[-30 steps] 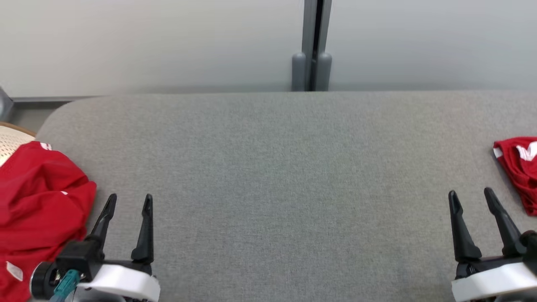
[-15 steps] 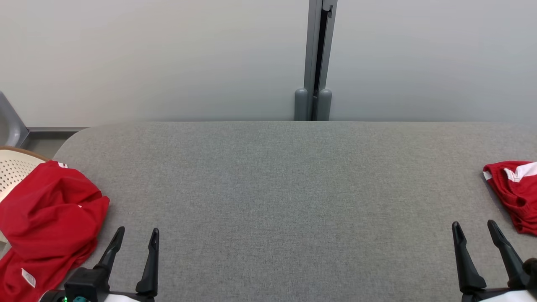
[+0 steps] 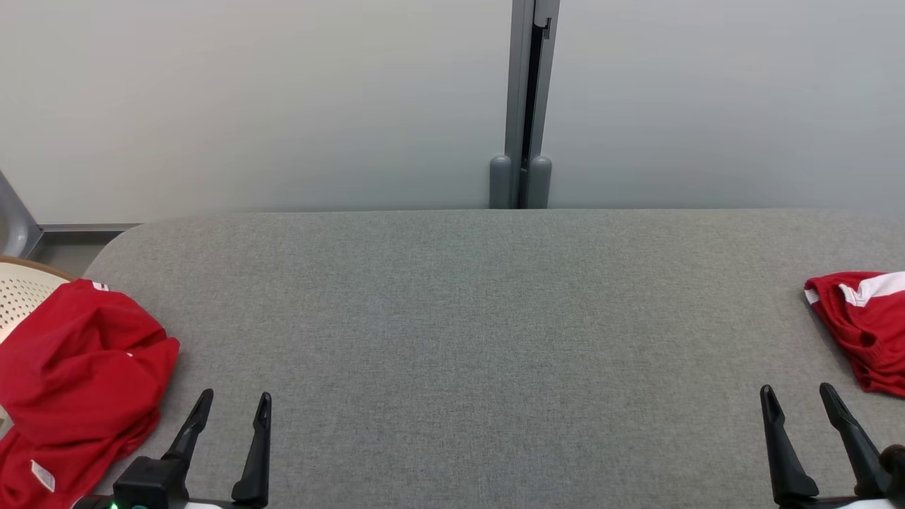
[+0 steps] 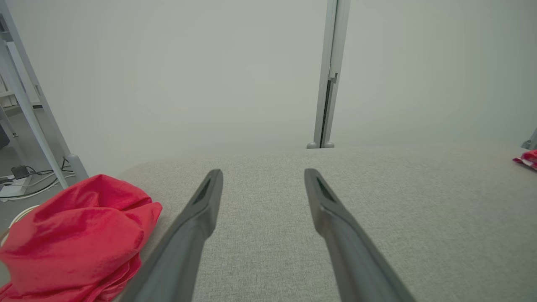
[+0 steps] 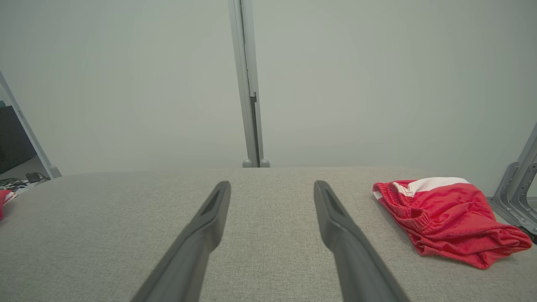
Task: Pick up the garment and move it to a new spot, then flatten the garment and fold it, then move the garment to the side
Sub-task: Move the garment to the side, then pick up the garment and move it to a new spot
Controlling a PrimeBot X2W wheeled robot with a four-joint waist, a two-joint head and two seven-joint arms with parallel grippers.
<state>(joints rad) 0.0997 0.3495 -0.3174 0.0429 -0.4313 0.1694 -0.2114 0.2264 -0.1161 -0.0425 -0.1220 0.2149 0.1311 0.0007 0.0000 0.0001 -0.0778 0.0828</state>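
One garment (image 3: 78,367) (frame-cropped), likewise shorts (image 3: 859,332)

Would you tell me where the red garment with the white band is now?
The red garment lies at the right edge of the grey table in the head view, just beyond and to the right of the right gripper.

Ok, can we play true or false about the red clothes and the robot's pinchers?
1. The left gripper and right gripper are both open and empty. True.
2. The crumpled red garment lies in the middle of the grey table. False: it sits at the table's left end, beside the left gripper.
3. The striped red garment at the right end has a white band. True.
4. The right gripper is squeezing the striped red garment. False: it is apart from it.
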